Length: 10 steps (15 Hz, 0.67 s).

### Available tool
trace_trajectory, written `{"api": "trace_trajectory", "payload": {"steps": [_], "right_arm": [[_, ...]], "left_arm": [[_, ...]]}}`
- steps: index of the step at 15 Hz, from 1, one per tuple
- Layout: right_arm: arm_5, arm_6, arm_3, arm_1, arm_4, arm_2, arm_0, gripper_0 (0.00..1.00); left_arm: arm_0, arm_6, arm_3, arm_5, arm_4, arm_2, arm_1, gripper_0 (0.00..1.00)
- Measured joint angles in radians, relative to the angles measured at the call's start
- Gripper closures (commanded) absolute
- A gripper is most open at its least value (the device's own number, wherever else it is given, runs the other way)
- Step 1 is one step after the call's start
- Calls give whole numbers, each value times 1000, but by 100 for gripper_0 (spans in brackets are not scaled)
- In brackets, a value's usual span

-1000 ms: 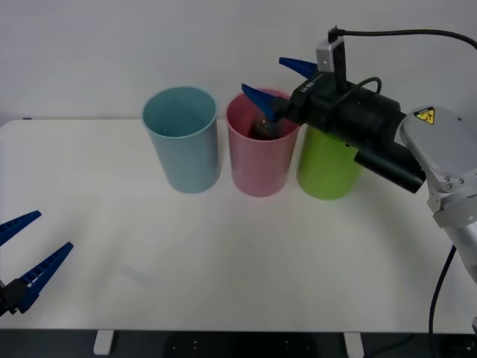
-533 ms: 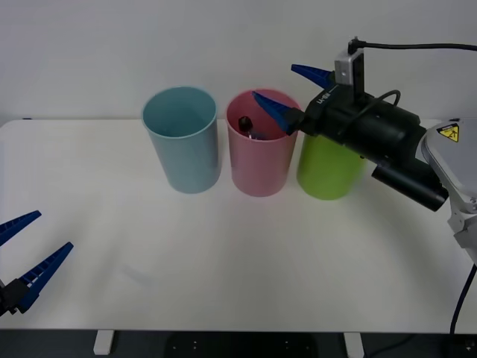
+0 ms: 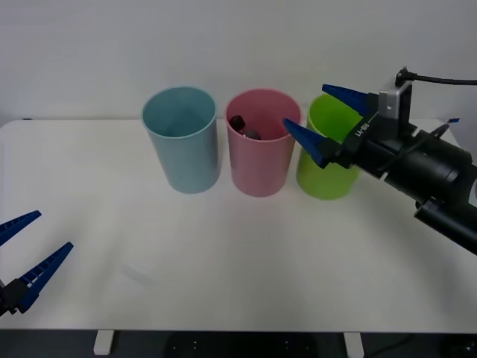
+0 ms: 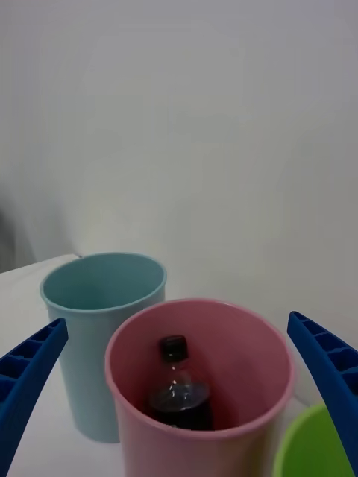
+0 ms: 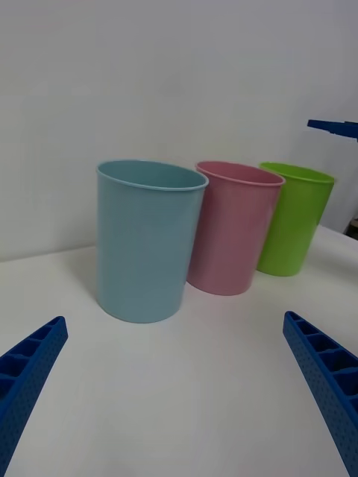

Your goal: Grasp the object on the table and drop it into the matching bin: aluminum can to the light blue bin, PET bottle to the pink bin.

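Both tools wide: right tool (image 3: 325,117) empty over lime bin (image 3: 326,173); PET bottle (image 4: 177,395) lay inside pink bin (image 3: 261,164); left tool (image 3: 22,257) idle by worktop (image 3: 223,253) edge.

Plain white wall (image 3: 238,45), dark floor (image 3: 223,344) below.

White table (image 3: 223,253) — 3 bins upright: light blue bin (image 3: 182,142), pink bin (image 3: 261,160), lime green bin (image 3: 322,173).

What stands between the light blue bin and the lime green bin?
The pink bin, with the PET bottle inside it. The front view shows the row; the right wrist view shows the bottle.
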Motion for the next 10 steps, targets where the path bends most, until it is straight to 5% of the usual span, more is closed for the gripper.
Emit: {"api": "trace_trajectory", "payload": {"steps": [10], "right_arm": [[-198,158,-88,-20,-54,-213,276,0]], "left_arm": [[0,0,0,0,0,0,0,0]]}}
